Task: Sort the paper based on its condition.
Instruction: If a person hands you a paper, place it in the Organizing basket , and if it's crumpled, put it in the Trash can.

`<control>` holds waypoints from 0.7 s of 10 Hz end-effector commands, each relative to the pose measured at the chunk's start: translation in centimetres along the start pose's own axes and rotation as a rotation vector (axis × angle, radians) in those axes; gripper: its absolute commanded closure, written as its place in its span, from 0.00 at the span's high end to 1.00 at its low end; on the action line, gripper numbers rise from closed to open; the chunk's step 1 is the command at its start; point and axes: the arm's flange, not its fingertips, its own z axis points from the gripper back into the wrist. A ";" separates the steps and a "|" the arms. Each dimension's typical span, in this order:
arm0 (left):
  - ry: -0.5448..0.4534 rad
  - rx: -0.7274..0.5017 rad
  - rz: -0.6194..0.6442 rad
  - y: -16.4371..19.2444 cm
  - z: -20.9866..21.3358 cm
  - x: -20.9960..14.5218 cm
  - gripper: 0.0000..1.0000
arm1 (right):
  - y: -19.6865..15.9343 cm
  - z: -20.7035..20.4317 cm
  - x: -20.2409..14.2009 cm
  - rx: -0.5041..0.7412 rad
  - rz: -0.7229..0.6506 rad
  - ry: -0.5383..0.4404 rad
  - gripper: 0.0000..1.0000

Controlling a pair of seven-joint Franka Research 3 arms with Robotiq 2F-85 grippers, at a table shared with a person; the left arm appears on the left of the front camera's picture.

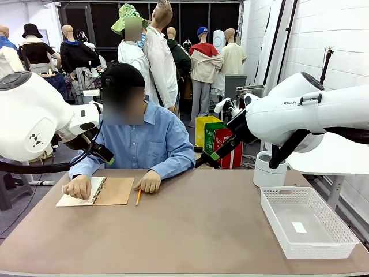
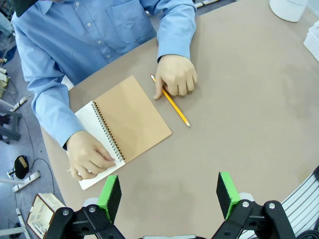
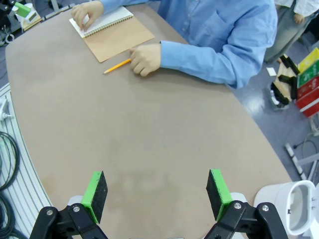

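While the person's hand (image 2: 89, 157) pressed on the white page of the open spiral notebook (image 2: 122, 124) at the far left of the tabletop (image 1: 190, 231), the paper (image 2: 92, 127) to be sorted was, as far as could be judged, not yet loose: that exposed page lay bound beside the folded-back brown cover. The main risk from there was timing. A reach toward the sheet with the hand on it could have brushed the person or torn the thin page unevenly, which would confuse any reading of its condition. The white basket (image 1: 308, 222) at the near right sat well apart from the notebook, and a thin sheet carried that far could have sagged or slipped. The white bin (image 1: 270, 170) stood behind the basket, so a wrong pick between them seemed possible. The pencil (image 2: 172, 102) lay by the person's other hand (image 2: 177, 74). The left tool (image 2: 169, 194) hung above the tabletop, jaws wide apart, holding nothing. The right tool (image 3: 157, 191) was likewise spread wide and empty over bare tabletop.
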 end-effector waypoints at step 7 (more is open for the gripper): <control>0.005 -0.002 0.000 0.0 0.0 -0.1 1.00 | 0.1 -0.1 -0.1 -0.004 -0.009 0.003 1.00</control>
